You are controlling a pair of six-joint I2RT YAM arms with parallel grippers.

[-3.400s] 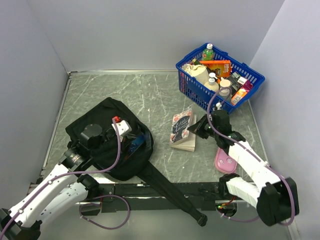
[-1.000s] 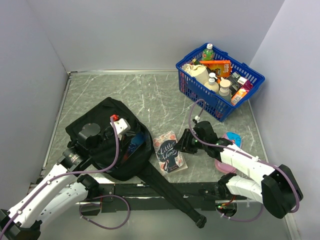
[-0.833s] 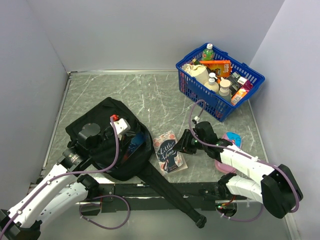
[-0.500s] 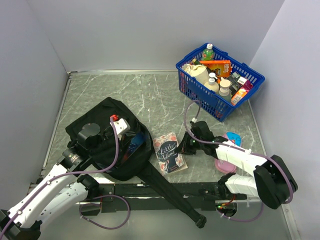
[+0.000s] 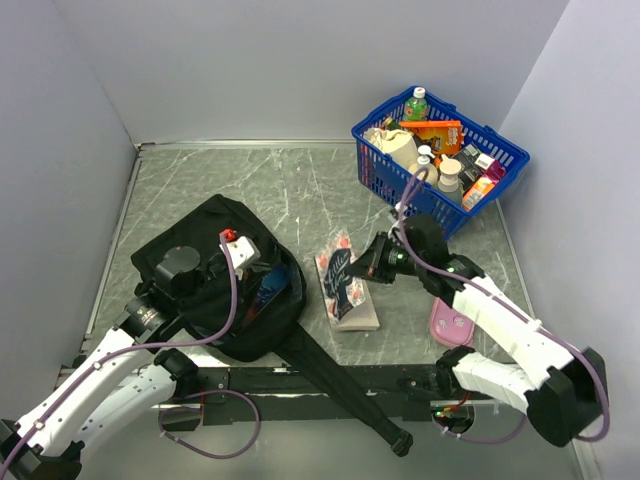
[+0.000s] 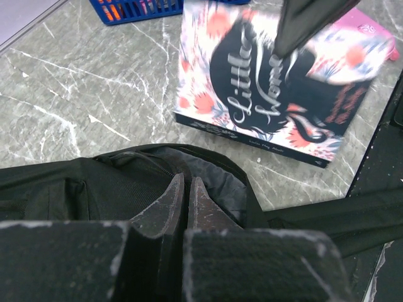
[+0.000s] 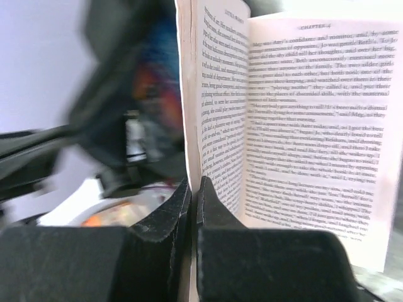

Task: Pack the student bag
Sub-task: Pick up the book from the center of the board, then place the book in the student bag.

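The student bag (image 5: 205, 285), a soft black backpack, lies open at the left of the table. My left gripper (image 5: 272, 275) is shut, its tips on the rim of the bag's mouth (image 6: 208, 167). A paperback book with a dark floral cover (image 5: 343, 283) lies just right of the bag. My right gripper (image 5: 368, 266) is shut on the book's front cover and a few pages (image 7: 192, 126), holding them up off the rest. Printed pages (image 7: 308, 119) stand open beside the fingers. The left wrist view shows the cover (image 6: 264, 94) with the right gripper (image 6: 301, 28) above it.
A blue mesh basket (image 5: 395, 180) full of bottles and packets stands at the back right. A pink case (image 5: 452, 325) lies under the right arm. The bag's long strap (image 5: 340, 385) runs toward the near edge. A blue item (image 5: 270, 288) shows inside the bag.
My right gripper has shut on the book's edge and risen, lifting the cover so the book tilts open toward the bag. The left arm and the bag have not moved.
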